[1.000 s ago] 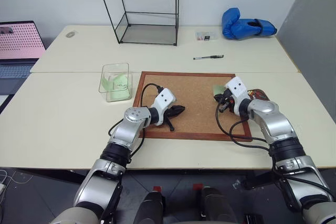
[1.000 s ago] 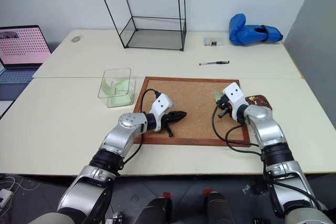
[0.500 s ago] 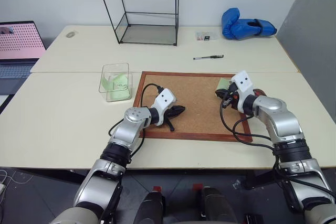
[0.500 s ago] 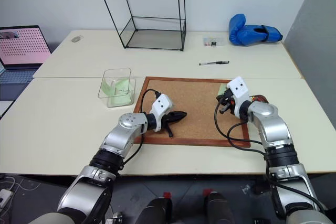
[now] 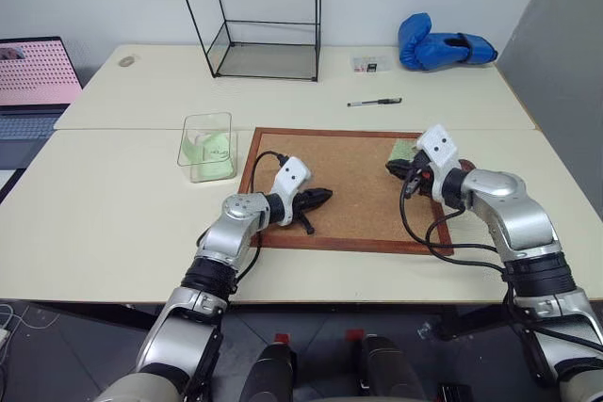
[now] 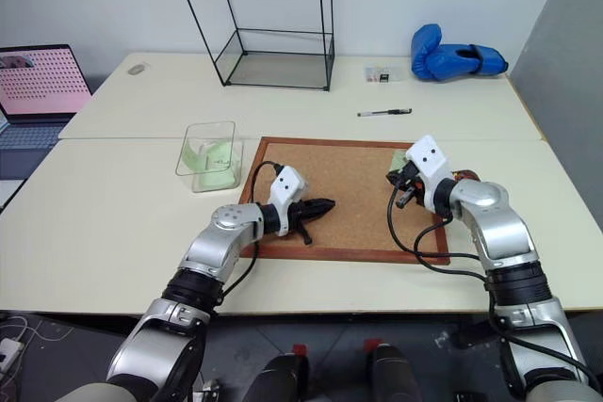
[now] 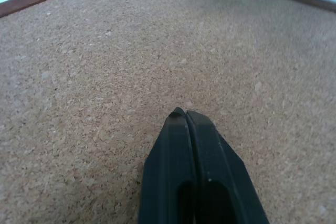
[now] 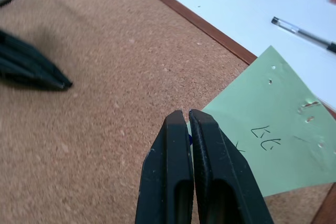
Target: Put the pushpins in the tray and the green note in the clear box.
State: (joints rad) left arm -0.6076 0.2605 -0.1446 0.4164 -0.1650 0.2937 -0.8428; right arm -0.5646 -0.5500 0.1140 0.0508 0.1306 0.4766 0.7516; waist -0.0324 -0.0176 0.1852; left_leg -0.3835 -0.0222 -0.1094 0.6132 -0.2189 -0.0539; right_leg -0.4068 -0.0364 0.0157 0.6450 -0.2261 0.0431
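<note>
Since a second ago the right gripper (image 5: pixel 394 168) has lifted off the corkboard (image 5: pixel 350 176) and drawn back from the green note (image 8: pixel 273 136), its fingers pressed together; a speck of blue shows at their tips, perhaps a pushpin, though I cannot tell. On the counter (image 5: pixel 113 204) the corkboard carries the note at its far right corner, flat, with pinholes but no pins visible. The clear box (image 5: pixel 208 146) by the board's left edge already holds green paper. The tray (image 6: pixel 465 176) is mostly hidden behind the right wrist. The left gripper (image 5: pixel 324 196) rests with fingers together, empty. This note has yet to reach the box.
</note>
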